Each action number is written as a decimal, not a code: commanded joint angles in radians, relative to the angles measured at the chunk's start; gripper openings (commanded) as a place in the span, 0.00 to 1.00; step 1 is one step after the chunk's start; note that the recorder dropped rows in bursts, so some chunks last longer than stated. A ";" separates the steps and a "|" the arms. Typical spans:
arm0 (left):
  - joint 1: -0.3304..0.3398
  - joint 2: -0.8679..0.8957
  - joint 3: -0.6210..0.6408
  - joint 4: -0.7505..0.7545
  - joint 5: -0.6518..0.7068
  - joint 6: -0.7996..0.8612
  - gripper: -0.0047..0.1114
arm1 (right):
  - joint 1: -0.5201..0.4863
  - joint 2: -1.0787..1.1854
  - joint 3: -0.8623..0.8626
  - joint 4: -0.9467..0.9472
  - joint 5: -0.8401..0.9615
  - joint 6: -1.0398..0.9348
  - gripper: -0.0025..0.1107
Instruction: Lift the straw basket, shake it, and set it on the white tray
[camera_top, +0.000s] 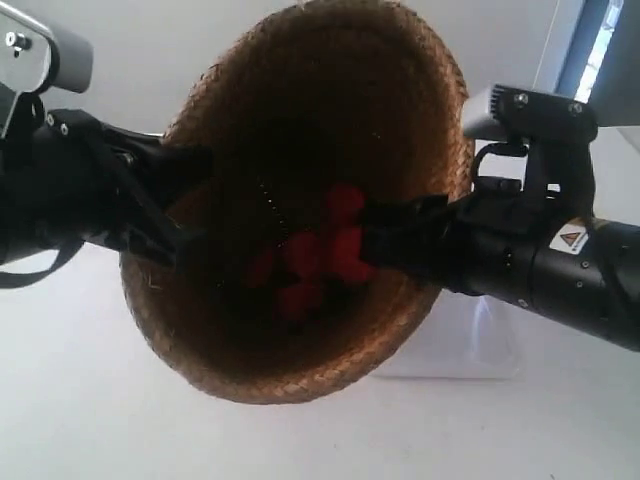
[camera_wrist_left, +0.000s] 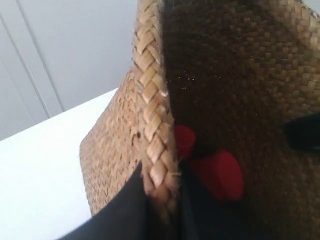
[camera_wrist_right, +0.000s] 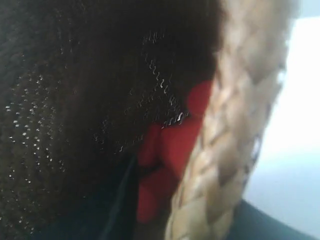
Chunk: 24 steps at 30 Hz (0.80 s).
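Observation:
The straw basket (camera_top: 300, 130) hangs in the air, tipped so its dark inside faces the exterior camera. Several red pieces (camera_top: 312, 256) lie at its bottom. The arm at the exterior view's left grips the rim with its gripper (camera_top: 188, 205); the arm at the exterior view's right grips the opposite rim with its gripper (camera_top: 405, 235). In the left wrist view my left gripper (camera_wrist_left: 161, 171) is shut on the braided rim (camera_wrist_left: 152, 85), red pieces (camera_wrist_left: 220, 172) beyond. My right gripper (camera_wrist_right: 195, 200) is shut on the rim (camera_wrist_right: 235, 115). The white tray (camera_top: 480, 350) lies on the table, partly hidden by the basket.
A white tabletop (camera_top: 90, 400) spreads under the basket. A pale wall (camera_top: 150, 50) stands behind, with a window edge (camera_top: 600, 40) at the far right. The other gripper's black finger (camera_wrist_left: 302, 132) shows inside the basket in the left wrist view.

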<state>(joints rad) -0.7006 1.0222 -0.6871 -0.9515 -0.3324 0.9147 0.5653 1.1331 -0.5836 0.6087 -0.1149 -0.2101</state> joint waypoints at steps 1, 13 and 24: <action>-0.009 -0.022 -0.023 0.026 -0.004 0.031 0.04 | 0.009 -0.035 -0.020 -0.026 -0.032 -0.021 0.02; -0.018 -0.086 -0.030 -0.022 0.001 0.051 0.04 | 0.026 -0.129 -0.068 -0.026 0.146 -0.080 0.02; -0.080 -0.024 0.116 -0.115 -0.308 0.084 0.04 | 0.051 -0.084 0.028 -0.038 -0.096 -0.045 0.02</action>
<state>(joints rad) -0.7898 0.8359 -0.6366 -1.0145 -0.5671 0.9919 0.6439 0.8742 -0.6271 0.5413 -0.1646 -0.2876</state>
